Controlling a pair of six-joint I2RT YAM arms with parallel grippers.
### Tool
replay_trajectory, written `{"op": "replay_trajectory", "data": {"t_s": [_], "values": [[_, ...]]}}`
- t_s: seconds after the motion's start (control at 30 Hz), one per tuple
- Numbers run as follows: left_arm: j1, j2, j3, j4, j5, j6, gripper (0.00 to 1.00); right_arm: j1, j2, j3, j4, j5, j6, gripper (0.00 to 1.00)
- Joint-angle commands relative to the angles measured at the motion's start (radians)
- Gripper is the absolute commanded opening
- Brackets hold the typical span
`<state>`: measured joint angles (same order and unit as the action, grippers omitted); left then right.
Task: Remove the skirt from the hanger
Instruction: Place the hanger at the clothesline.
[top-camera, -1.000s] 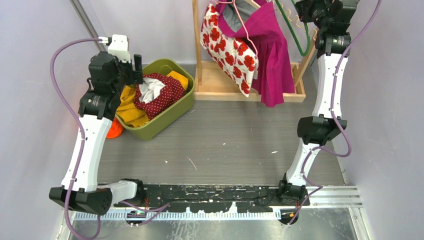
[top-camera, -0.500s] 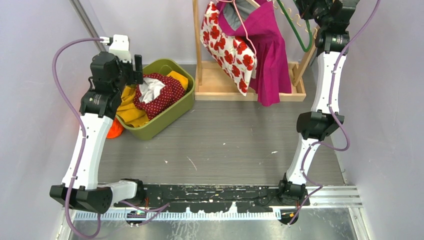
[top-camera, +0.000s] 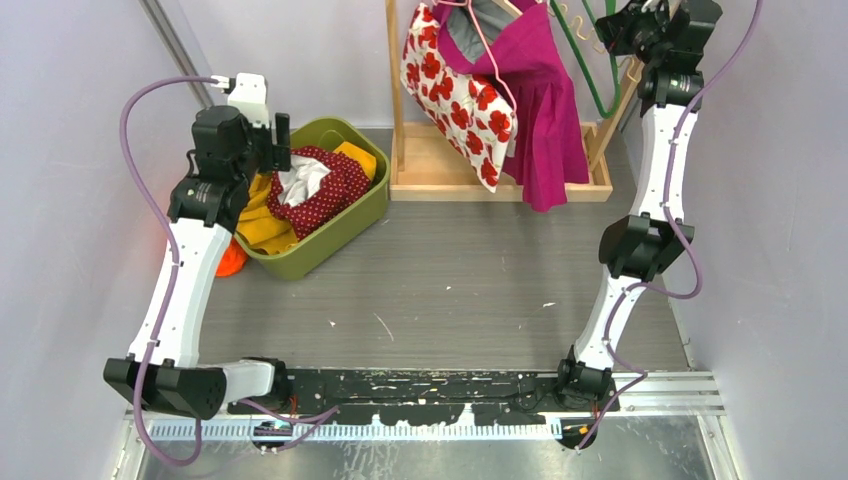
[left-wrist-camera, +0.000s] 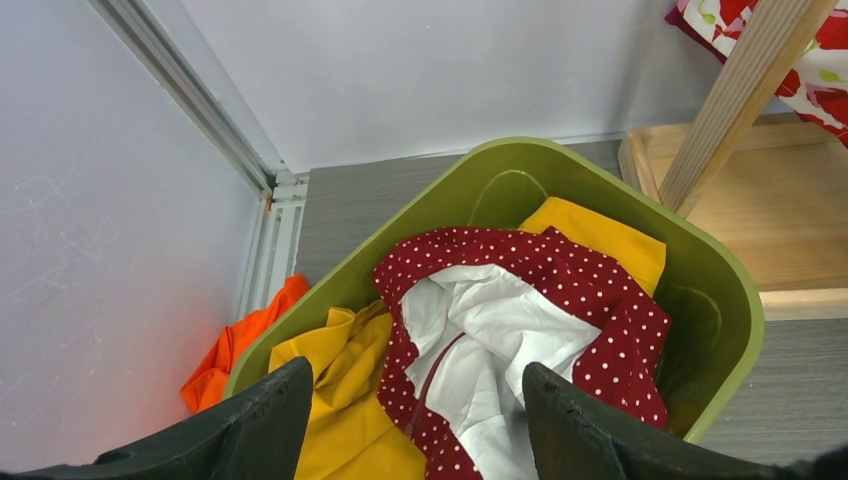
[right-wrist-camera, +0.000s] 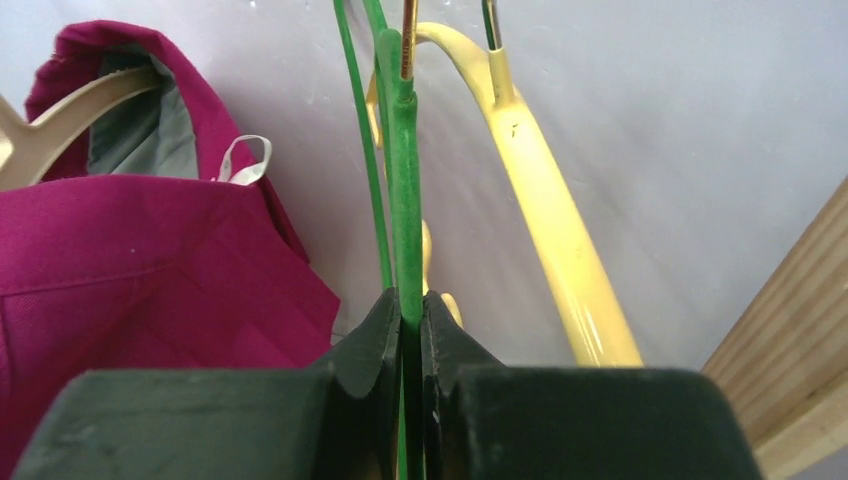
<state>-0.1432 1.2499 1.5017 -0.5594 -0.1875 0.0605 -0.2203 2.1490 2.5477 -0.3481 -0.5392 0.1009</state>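
Between pale walls, the grey table (top-camera: 450, 290) carries a wooden rack (top-camera: 450, 172) at its far side; there the magenta skirt (top-camera: 545, 110) hangs, not yet taken off. At the left wrist, the left gripper (left-wrist-camera: 415, 372) stands wide apart and empty above a green bin (left-wrist-camera: 600, 185) of clothes. At the right wrist, the right gripper (right-wrist-camera: 410, 300) pinches a green hanger (right-wrist-camera: 402, 150), the skirt just beside it, to the left. A yellow hanger (right-wrist-camera: 550, 200) is near; we fear a pull may hook it, or the wire may slip.

Grey table (top-camera: 450, 280) with green bin (top-camera: 342, 234), wooden rack base (top-camera: 432, 172), orange cloth (top-camera: 230, 260) beside the bin
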Motion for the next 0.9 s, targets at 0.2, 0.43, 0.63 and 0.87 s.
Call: {"op": "replay_trajectory", "data": {"t_s": [0.2, 0.43, 0.63, 0.87], "values": [[-0.006, -0.008, -0.013, 0.037, -0.011, -0.005, 0.76, 0.036, 0.018, -0.039, -0.079, -0.101, -0.020, 0.00], [-0.005, -0.012, -0.029, 0.045, -0.011, -0.006, 0.76, 0.035, -0.032, -0.102, -0.115, -0.058, -0.072, 0.08], [-0.006, -0.023, -0.032, 0.044, -0.010, -0.004, 0.76, 0.035, -0.124, -0.228, -0.081, 0.068, -0.128, 0.44], [-0.006, -0.044, -0.030, 0.044, 0.000, -0.006, 0.76, 0.035, -0.249, -0.320, -0.026, 0.157, -0.162, 0.48]]}}
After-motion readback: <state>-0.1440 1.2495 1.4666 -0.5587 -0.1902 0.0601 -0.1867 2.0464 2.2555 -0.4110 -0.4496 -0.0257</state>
